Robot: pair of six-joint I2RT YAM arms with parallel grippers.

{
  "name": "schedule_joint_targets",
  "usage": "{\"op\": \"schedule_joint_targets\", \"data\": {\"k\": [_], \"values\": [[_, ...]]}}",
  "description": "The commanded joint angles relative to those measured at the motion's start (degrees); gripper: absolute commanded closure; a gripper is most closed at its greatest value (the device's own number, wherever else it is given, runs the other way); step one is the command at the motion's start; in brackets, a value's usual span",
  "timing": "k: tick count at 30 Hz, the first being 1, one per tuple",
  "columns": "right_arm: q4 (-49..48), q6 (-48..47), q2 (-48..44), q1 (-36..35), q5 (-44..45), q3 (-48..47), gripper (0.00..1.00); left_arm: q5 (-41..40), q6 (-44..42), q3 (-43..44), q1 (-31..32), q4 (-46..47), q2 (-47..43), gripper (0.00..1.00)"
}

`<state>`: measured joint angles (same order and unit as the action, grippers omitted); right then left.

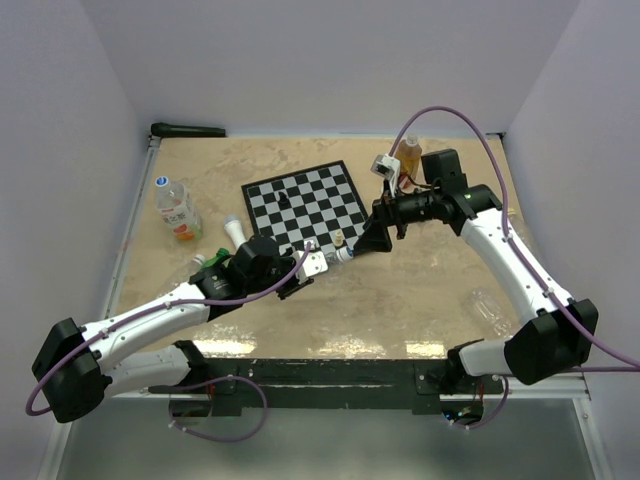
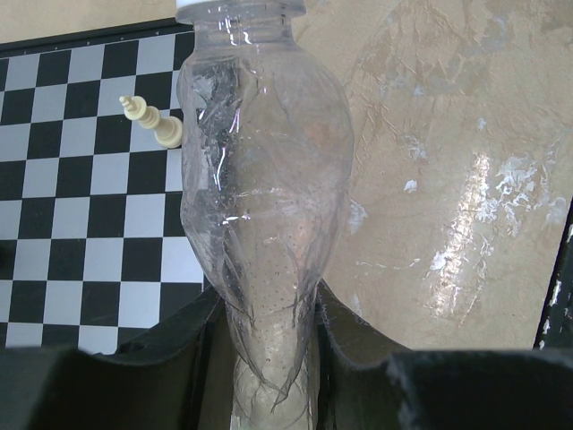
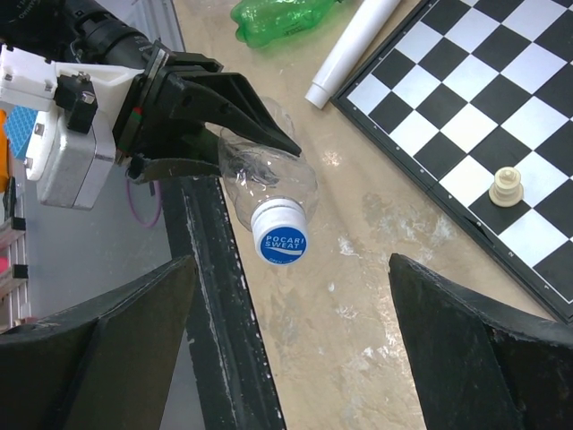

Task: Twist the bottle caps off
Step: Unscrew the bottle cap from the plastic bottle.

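Observation:
My left gripper [image 2: 269, 358] is shut on the crushed lower body of a clear plastic bottle [image 2: 264, 179], holding it off the table near the chessboard's front edge. In the right wrist view the bottle [image 3: 264, 175] points its neck at the camera, and its white cap with a blue printed top [image 3: 280, 240] is on the neck. My right gripper [image 3: 291, 340] is open, its dark fingers [image 3: 474, 349] wide apart, and the cap sits just beyond them, not between them. From above, the right gripper [image 1: 375, 240] faces the cap [image 1: 343, 256] at close range.
A chessboard [image 1: 305, 205] lies mid-table with a cream piece [image 3: 506, 186] on it. A green bottle [image 3: 277, 18] and a white tube [image 3: 349, 49] lie left of the board. An orange-labelled bottle [image 1: 177, 210] stands far left, an orange-liquid bottle [image 1: 409, 158] stands at the back, and a clear bottle [image 1: 490, 305] lies right.

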<state>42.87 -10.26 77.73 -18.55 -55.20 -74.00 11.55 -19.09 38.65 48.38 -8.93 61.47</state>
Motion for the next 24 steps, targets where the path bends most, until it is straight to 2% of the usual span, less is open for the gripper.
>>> {"op": "schedule_joint_targets", "data": {"k": [1, 24], "values": [[0.19, 0.51, 0.22, -0.53, -1.14, -2.47, 0.07, -0.13, -0.33, 0.11, -0.22, 1.55, -1.35, 1.0], [-0.6, 2.35, 2.77, -3.69, -0.53, -1.86, 0.14, -0.12, -0.07, 0.19, -0.13, 1.63, -1.44, 1.0]]}}
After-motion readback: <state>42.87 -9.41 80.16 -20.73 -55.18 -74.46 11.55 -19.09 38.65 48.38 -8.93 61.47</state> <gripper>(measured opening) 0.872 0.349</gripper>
